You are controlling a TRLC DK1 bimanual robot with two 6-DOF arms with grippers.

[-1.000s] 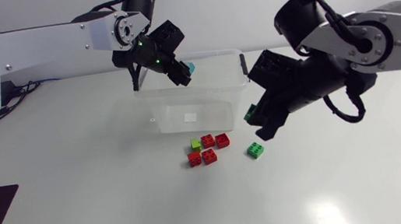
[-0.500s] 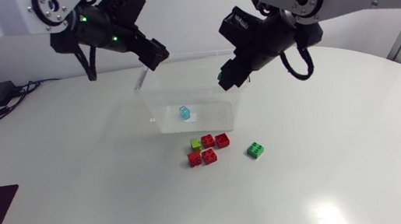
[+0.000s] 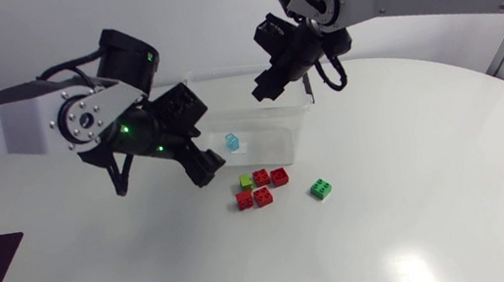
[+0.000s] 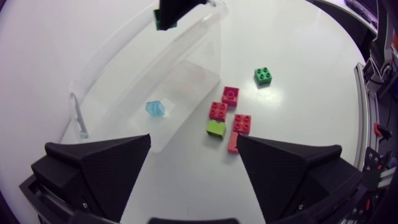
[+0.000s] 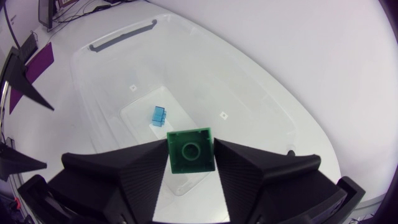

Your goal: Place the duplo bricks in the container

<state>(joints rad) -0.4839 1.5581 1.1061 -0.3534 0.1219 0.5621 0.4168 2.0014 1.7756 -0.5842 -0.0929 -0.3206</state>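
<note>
A clear plastic container [image 3: 300,119] stands mid-table with one light blue brick [image 3: 231,142] on its floor. My right gripper [image 3: 264,89] hangs over the container's opening, shut on a dark green brick [image 5: 191,149]; the blue brick [image 5: 159,116] lies below it. My left gripper [image 3: 198,165] is open and holds nothing, just off the container's near left corner. Ahead of the left gripper [image 4: 194,142] lie several red bricks [image 4: 230,94], a lime brick [image 4: 216,129] and a green brick [image 4: 263,76], all on the table.
The loose bricks sit in a tight cluster [image 3: 261,187] in front of the container, with the green brick [image 3: 321,189] a little to the right. White tabletop [image 3: 421,216] stretches around them.
My left gripper opened over the container and the blue brick dropped in; that arm then swung down to the container's near left. My right arm carried the dark green brick up over the container.
</note>
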